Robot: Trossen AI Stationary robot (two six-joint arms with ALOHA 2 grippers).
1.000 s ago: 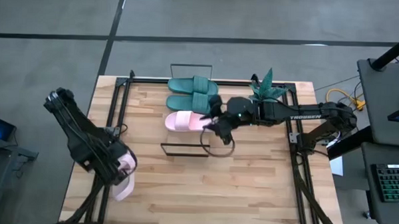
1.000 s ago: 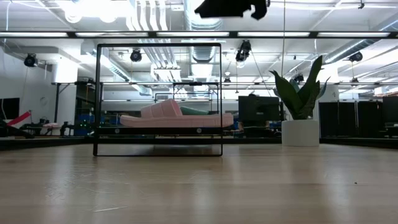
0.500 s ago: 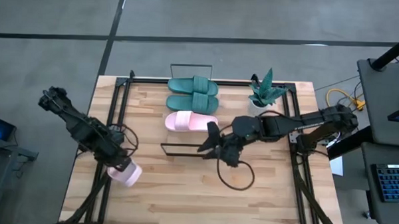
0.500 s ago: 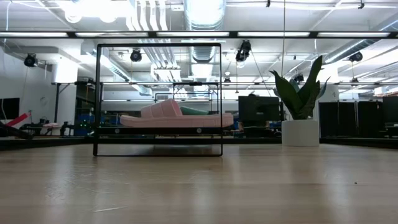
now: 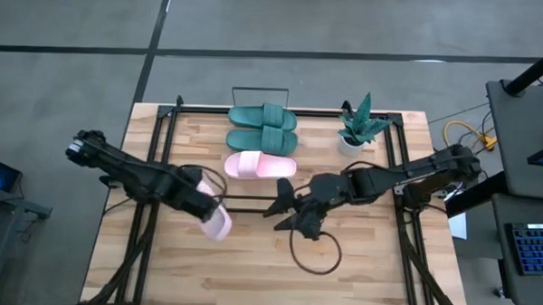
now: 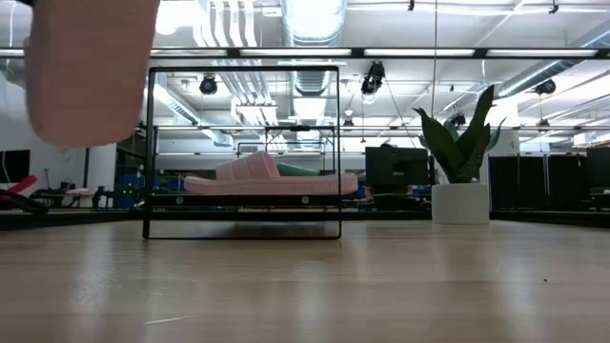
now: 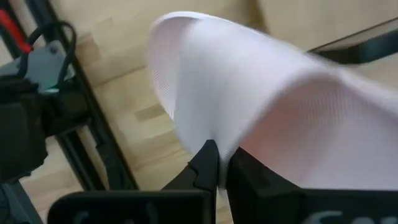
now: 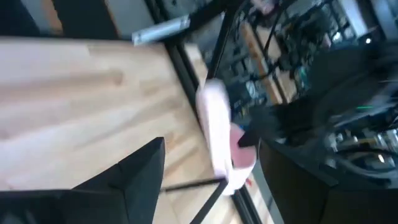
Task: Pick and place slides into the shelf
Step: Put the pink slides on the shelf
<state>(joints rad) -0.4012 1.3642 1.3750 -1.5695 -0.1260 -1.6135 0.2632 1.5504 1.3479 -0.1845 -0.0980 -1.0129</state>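
Left fingers (image 7: 217, 163) pinch pink slide (image 5: 217, 221) edge (airborne).

A potted plant (image 5: 362, 124) stands near the wooden table's (image 5: 358, 269) far right corner.

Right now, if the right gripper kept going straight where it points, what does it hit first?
Probably the pink slide held by the left gripper. The right gripper, open, points left across the table toward it; depth is unclear, and it may be too low.
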